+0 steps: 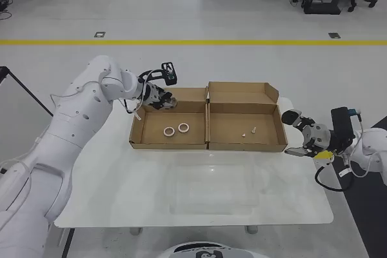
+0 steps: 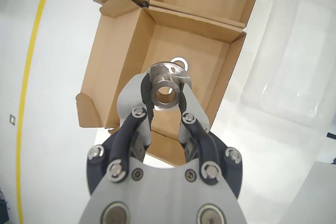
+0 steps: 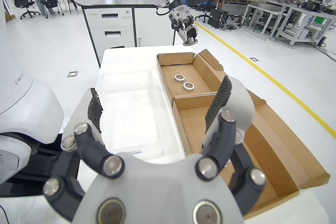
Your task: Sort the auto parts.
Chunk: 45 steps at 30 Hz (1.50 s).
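- Squeezed tight in the left pincer (image 2: 164, 93): a shiny metal part (image 2: 168, 82), round, with a hole through it and a flat rim at one end.
- Held up in the air, touching nothing but the pincer, above the far left corner of the left box (image 1: 151, 132), close to the far edge of the desk (image 1: 116, 193).
- Already lying in that box: two rings (image 1: 169, 131) (image 1: 183, 128), just beside each other.
- Right next to it, touching side to side along the far edge of the desk: the right box (image 1: 232, 129), with two little bolts (image 1: 251, 129) near each other inside.
- Toward the near edge of the desk: a see-through tray (image 1: 213, 187).
- Over by the right edge of the desk: the right pincer (image 1: 295, 135), spread wide open with nothing in it.
- Step in hand, most likely: putting the metal part in the left box with the other round things.
- Needed next, probably: sliding a little toward the middle of the box, going down low, then letting go softly.
- Best not dropped from high up, for fear of bouncing, rolling or bumping the rings.
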Available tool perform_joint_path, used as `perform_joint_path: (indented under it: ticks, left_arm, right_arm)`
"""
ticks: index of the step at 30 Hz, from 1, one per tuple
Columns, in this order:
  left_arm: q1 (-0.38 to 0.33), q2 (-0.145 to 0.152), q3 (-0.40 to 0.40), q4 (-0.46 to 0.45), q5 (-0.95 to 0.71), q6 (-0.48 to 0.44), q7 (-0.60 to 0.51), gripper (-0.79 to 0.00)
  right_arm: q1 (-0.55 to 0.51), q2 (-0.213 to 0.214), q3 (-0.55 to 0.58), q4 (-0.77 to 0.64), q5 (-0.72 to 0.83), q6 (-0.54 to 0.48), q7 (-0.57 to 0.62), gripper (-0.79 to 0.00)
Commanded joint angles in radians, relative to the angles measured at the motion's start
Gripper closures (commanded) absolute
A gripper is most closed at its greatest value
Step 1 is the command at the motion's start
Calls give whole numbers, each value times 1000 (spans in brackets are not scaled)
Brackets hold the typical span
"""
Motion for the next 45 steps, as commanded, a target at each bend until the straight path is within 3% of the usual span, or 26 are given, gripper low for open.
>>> perform_joint_path:
  ticks: [1, 9, 21, 36, 45]
  left_arm:
    - [-14, -7, 39, 30, 16, -8, 9, 0]
    - [-43, -35, 128, 152, 60, -39, 39, 0]
    - [-47, -82, 202, 304, 139, -72, 104, 0]
    - [-99, -130, 233, 378, 118, -75, 77, 0]
    - [-100, -130, 235, 379, 118, -75, 76, 0]
  right_arm:
    - [0, 0, 0, 0, 0, 0, -1, -785]
    - [0, 0, 0, 0, 0, 0, -1, -785]
    - [0, 0, 0, 0, 0, 0, -1, -785]
    - [0, 0, 0, 0, 0, 0, -1, -785]
    - [0, 0, 0, 0, 0, 0, -1, -785]
